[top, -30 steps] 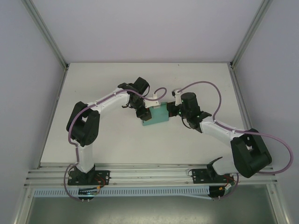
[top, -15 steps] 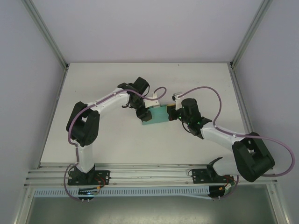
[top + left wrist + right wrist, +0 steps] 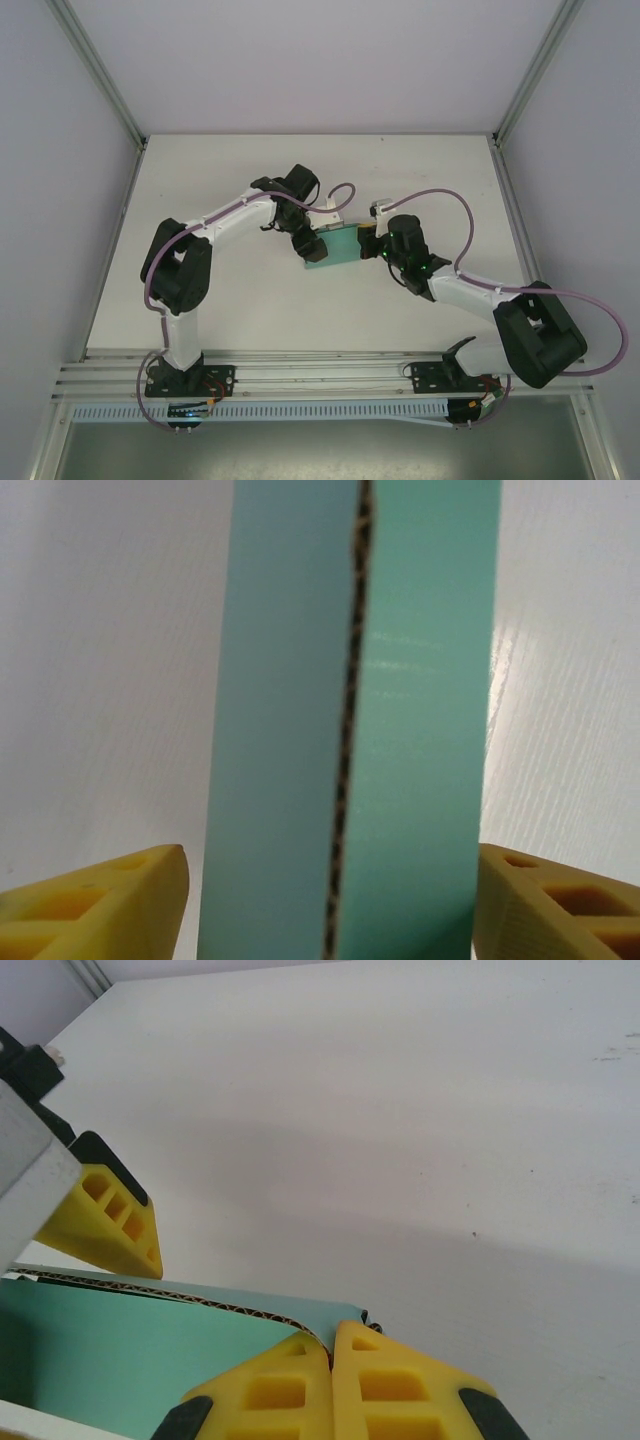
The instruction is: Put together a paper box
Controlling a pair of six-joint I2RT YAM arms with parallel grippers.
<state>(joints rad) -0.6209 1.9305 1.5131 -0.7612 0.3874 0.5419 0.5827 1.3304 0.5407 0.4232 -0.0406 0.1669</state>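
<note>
The box (image 3: 338, 243) was at mid-table (image 3: 240, 310). At its 3 o'clock the right gripper (image 3: 368, 243) pinched its edge, jaws closed. At 9 o'clock the left gripper (image 3: 312, 247) straddled it, jaws spread. A cable (image 3: 343, 190) looped at 12.

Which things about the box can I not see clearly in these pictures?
- Top view: the box is too small to show its folds; the left gripper and right gripper cover its ends.
- Left wrist view: the top and bottom edges cut the box off, so its length is unknown.
- Right wrist view: the shut fingers hide how deep the card sits between them; the lower edge cuts off the rest.
</note>
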